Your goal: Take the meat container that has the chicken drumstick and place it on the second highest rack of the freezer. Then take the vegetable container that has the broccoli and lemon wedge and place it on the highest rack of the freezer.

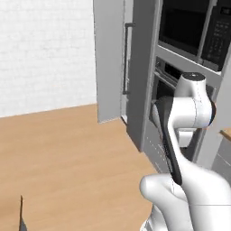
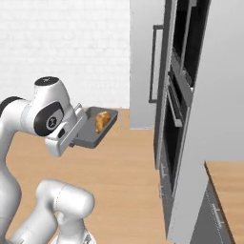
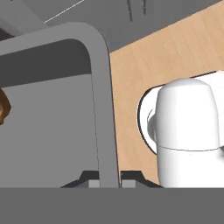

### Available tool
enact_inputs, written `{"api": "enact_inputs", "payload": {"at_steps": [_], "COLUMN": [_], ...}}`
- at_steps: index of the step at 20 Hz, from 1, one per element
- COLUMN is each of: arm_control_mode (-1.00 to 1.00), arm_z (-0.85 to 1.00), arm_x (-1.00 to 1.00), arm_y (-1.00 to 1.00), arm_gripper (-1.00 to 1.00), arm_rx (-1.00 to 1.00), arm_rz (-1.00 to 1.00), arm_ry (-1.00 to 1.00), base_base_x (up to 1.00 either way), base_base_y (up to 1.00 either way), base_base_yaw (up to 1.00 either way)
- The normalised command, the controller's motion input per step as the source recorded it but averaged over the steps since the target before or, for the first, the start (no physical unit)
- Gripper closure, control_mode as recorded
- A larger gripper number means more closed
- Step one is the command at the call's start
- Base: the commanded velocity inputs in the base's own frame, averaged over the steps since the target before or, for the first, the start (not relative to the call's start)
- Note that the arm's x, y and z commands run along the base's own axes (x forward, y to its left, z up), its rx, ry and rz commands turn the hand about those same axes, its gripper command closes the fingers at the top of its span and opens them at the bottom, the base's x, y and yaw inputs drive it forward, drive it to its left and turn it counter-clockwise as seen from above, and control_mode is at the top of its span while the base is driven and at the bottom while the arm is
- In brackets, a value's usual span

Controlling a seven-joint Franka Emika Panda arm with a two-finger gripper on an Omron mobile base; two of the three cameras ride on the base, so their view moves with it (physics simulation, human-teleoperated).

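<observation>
My gripper is shut on the near rim of the meat container, a shallow dark grey tray held level in the air above the floor. The orange-brown chicken drumstick lies in the tray's far half. In the hand view the tray's rim runs up between my gripper's two tips, and the drumstick peeks in at the left edge. The freezer, tall and grey with a dark bar handle, stands beyond the tray; its racks are hidden. The vegetable container, broccoli and lemon wedge are out of view.
The freezer stands against the white brick wall. A dark built-in oven stack fills the grey cabinet column to its right. A wooden counter sits at lower right. The wooden floor stretches open to the left.
</observation>
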Motion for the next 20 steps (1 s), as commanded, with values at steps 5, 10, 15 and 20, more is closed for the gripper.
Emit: {"api": "enact_inputs", "payload": {"at_steps": [5,10,15,20], "arm_control_mode": [1.00,1.00,1.00,1.00], "arm_z": [0.00,0.00,0.00,0.00], "arm_x": [0.00,0.00,0.00,0.00], "arm_y": [0.00,0.00,0.00,0.00], "arm_gripper": [1.00,1.00,1.00,1.00], "arm_rx": [0.00,0.00,0.00,0.00], "arm_rz": [0.00,0.00,0.00,0.00], "arm_ry": [0.00,0.00,0.00,0.00], "base_base_x": [0.31,0.79,0.98,0.94], "base_base_y": [0.00,-0.01,-0.22,-0.03], "base_base_yaw": [0.79,0.36,0.04,-0.21]}}
